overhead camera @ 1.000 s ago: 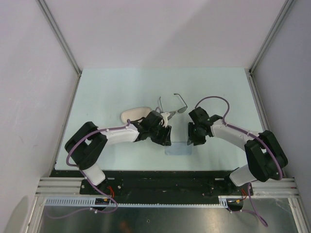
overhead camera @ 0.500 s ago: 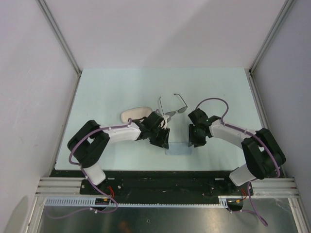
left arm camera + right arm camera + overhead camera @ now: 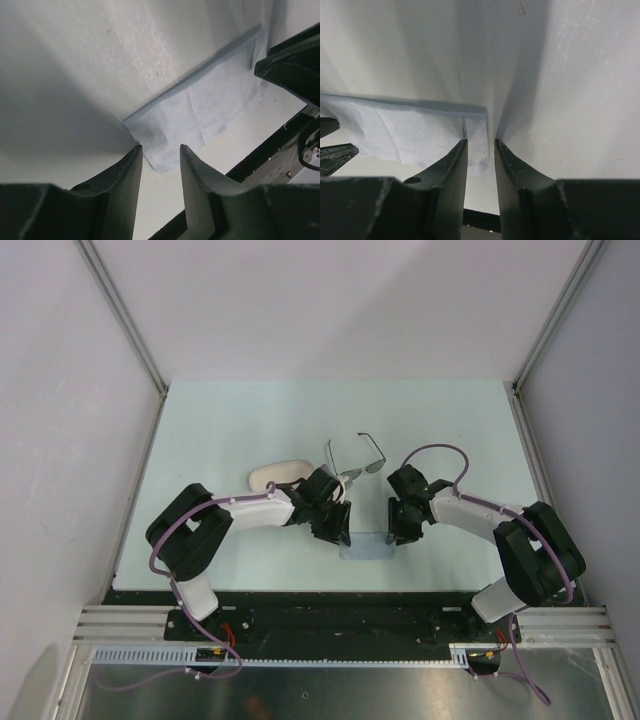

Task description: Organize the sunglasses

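Observation:
The sunglasses [image 3: 358,466] lie on the table with their temple arms unfolded, behind both grippers and touched by neither. A light-blue cloth [image 3: 368,546] lies flat near the front edge. My left gripper [image 3: 341,533] is at its left end. In the left wrist view the left gripper [image 3: 161,152] has a narrow gap between its jaws, and a corner of the cloth [image 3: 210,107] lies in that gap. My right gripper [image 3: 397,533] is at the right end. In the right wrist view the right gripper [image 3: 481,145] straddles the edge of the cloth [image 3: 405,130], jaws apart.
An oblong beige case [image 3: 273,475] rests just left of the sunglasses, behind the left wrist. The table's dark front rail [image 3: 330,595] runs close below the cloth. The enclosure's side posts [image 3: 140,360] bound the table.
Both grippers have narrowed their jaws over the cloth's ends. The left arm has shifted slightly right and toward the front edge. The sunglasses and case have not moved.

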`<control>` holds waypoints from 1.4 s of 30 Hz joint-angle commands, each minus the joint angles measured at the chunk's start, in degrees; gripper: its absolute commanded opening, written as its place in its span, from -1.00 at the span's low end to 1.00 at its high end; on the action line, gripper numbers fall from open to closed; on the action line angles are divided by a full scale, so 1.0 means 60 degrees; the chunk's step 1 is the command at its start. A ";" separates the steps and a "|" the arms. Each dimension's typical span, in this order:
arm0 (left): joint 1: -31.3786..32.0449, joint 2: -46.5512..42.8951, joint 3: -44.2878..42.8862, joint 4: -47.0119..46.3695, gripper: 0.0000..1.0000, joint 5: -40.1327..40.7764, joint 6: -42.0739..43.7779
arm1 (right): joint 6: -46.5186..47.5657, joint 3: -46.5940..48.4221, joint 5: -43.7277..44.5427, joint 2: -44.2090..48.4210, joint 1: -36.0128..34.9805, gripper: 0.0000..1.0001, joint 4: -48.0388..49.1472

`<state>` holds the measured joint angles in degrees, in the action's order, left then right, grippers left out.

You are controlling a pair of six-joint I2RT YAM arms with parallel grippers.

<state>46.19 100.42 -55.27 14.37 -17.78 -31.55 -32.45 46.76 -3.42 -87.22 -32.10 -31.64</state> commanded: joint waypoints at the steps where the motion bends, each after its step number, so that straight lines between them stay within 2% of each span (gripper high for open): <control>1: -0.0038 0.0299 -0.0105 0.0330 -0.16 0.0487 -0.0264 | 0.0090 -0.0147 -0.0323 -0.0229 -0.0026 -0.36 0.0248; 9: -0.0038 0.0446 -0.0149 0.0490 -0.21 0.0634 -0.0191 | 0.0017 -0.0133 -0.0280 -0.0449 -0.0056 -0.63 0.0190; 18: -0.0038 0.0519 -0.0149 0.0637 -0.24 0.0810 -0.0088 | -0.0100 -0.0133 -0.0221 -0.0580 -0.0100 -0.78 0.0219; 34: -0.0023 0.0856 -0.0281 0.0871 -0.37 0.0883 -0.0117 | -0.0173 -0.0147 -0.0206 -0.0624 -0.0261 -0.82 0.0307; 42: -0.0023 0.0943 -0.0384 0.1236 -0.60 0.1322 -0.0249 | -0.0100 -0.0133 -0.0221 -0.0639 -0.0246 -0.83 0.0307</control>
<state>46.13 102.94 -57.87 16.43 -16.01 -33.15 -33.04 46.81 -6.57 -88.73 -33.04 -29.45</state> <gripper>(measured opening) 0.216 0.087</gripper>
